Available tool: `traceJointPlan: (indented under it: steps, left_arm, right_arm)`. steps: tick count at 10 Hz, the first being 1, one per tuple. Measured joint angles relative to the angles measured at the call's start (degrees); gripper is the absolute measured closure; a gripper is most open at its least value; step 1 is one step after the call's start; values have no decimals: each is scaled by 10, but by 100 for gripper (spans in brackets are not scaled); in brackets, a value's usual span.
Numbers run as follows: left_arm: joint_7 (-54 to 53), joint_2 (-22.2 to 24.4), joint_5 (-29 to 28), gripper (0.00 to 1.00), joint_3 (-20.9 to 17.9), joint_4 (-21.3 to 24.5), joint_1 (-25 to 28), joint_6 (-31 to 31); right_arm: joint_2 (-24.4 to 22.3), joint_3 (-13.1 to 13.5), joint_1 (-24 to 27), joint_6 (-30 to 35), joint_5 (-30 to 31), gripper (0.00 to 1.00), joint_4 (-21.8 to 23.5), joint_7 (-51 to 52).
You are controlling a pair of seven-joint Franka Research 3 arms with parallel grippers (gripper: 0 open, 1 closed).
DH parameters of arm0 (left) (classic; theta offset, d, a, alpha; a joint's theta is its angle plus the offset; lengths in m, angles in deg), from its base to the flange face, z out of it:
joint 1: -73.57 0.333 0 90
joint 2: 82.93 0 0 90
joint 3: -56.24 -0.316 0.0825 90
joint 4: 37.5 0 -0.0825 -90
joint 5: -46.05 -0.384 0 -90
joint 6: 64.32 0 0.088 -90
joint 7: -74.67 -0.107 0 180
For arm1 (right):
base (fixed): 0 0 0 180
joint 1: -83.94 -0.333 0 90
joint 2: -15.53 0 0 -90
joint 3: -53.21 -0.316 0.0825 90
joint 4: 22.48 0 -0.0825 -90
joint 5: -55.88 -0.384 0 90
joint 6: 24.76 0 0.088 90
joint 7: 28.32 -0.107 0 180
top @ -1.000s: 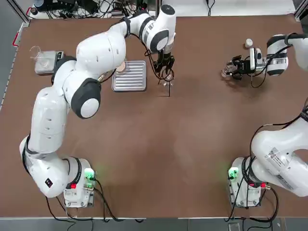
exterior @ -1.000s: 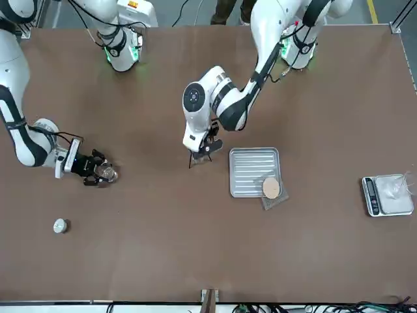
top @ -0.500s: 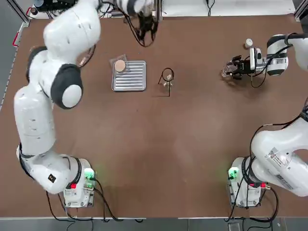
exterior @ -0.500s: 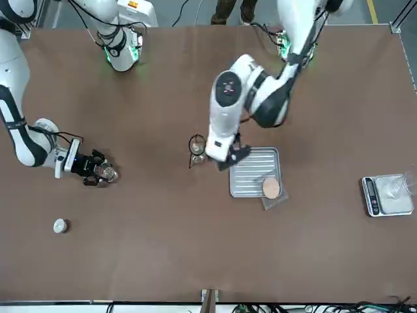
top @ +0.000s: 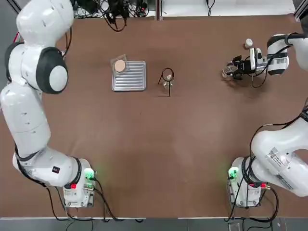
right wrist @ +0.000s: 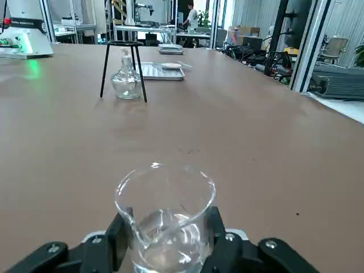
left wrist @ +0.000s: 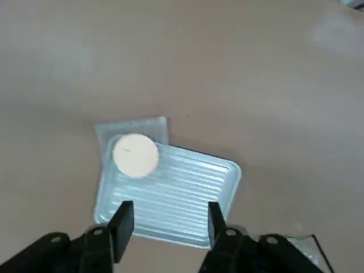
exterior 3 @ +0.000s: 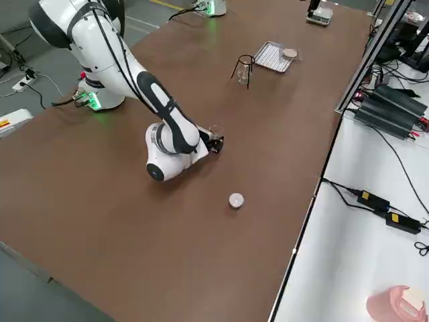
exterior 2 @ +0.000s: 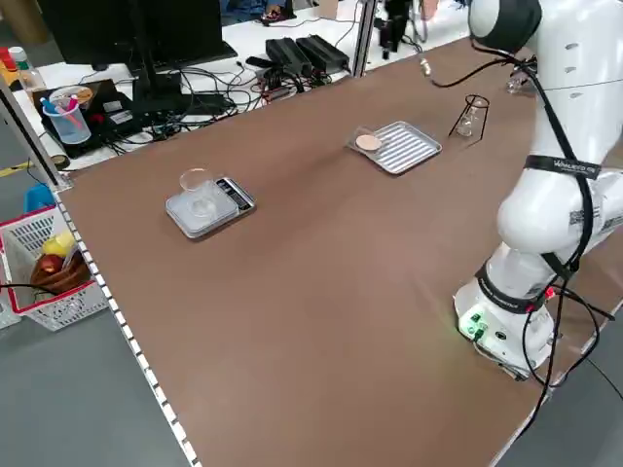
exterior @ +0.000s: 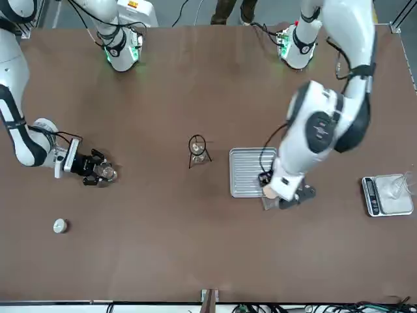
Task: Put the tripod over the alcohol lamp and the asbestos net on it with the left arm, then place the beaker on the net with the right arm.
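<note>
The big brown table [top: 154, 144] holds everything. The left arm [exterior: 326, 124] reaches high over the far side of the table, and its left gripper [left wrist: 166, 219] hangs above the silver tray [top: 129, 75] with its two fingers apart and nothing between them. The right arm [top: 279, 154] bends low near the table's right edge. Its right gripper [right wrist: 165, 227] is closed around the beaker [right wrist: 165, 219], a clear glass cup that stands upright on the table. The cup is open on top, and it is hard to tell if anything is inside it.

The silver tray is ribbed and lies flat. The asbestos net [top: 120, 65] sits at the tray's far left corner, partly on the tray and partly hanging over its edge. Its round tan disc faces up.

A grey scale [exterior 2: 209, 204] stands well apart from the tray, with a clear glass dish [exterior 2: 198, 182] on it.

The tripod [top: 167, 77] stands just beside the tray, over the alcohol lamp [right wrist: 126, 82]. The little glass lamp sits between the thin black legs. The ring on top is bare.

A small white bottle [top: 249, 43] stands near the beaker.
</note>
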Motion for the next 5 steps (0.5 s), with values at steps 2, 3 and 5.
traceJointPlan:
  steps: [2, 3, 5]
  left_arm:
    - [-143, -4, 56, 39, 1, 6, 77, 4]
    - [-205, -11, 84, 39, 1, 8, 102, 10]
    - [-319, -38, 150, 36, 2, 10, 134, 23]
  right_arm:
    - [0, 0, 0, 0, 1, 41, 0, -1]
    - [-1, 0, 0, 0, 2, 41, 0, -1]
    - [-1, 0, 0, 0, 5, 41, 0, -2]
